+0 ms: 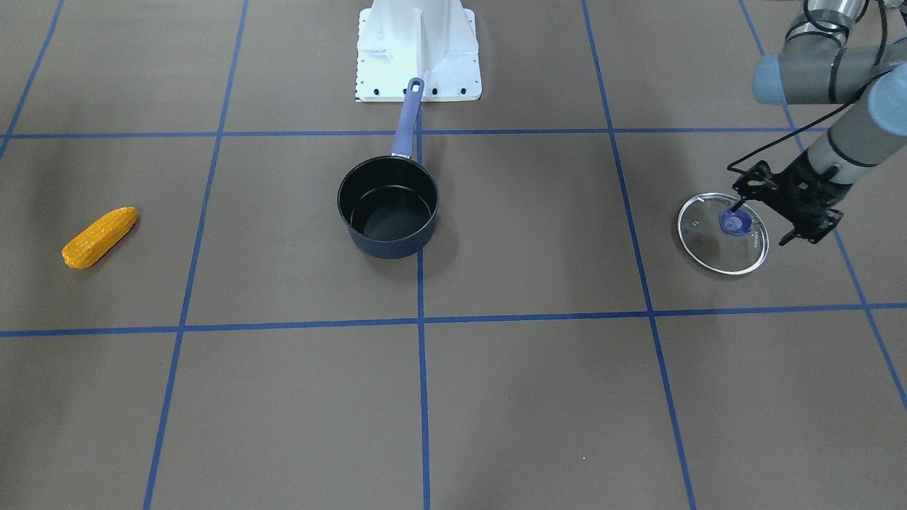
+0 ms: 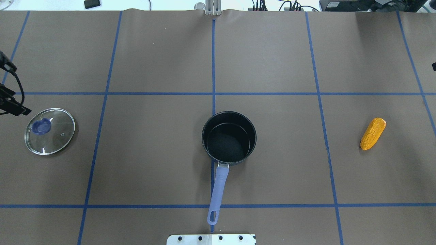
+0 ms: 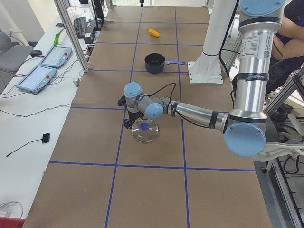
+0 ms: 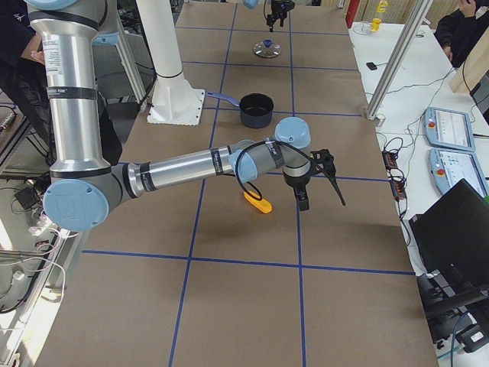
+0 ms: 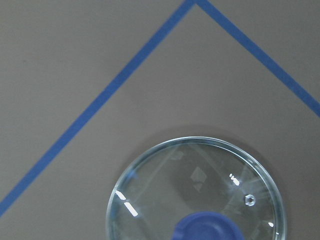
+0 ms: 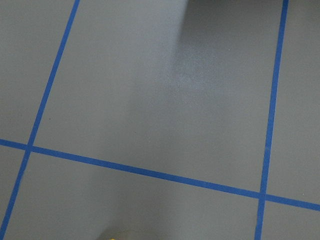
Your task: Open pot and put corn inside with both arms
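Note:
The dark pot (image 1: 390,244) stands open and empty at the table's middle (image 2: 229,137), its purple handle toward the robot's base. Its glass lid (image 1: 716,248) with a blue knob (image 1: 734,222) lies flat on the table on my left side (image 2: 56,134), and fills the bottom of the left wrist view (image 5: 200,185). My left gripper (image 1: 760,224) hovers over the lid's edge, open and empty. The yellow-orange corn (image 1: 99,237) lies on my right side (image 2: 373,133). My right gripper (image 4: 313,183) hangs just beside the corn (image 4: 257,201); it is open.
The white base pedestal (image 1: 418,49) stands behind the pot's handle. Blue tape lines (image 2: 213,68) divide the brown table into squares. Side desks with teach pendants (image 3: 50,56) run along the far edge.

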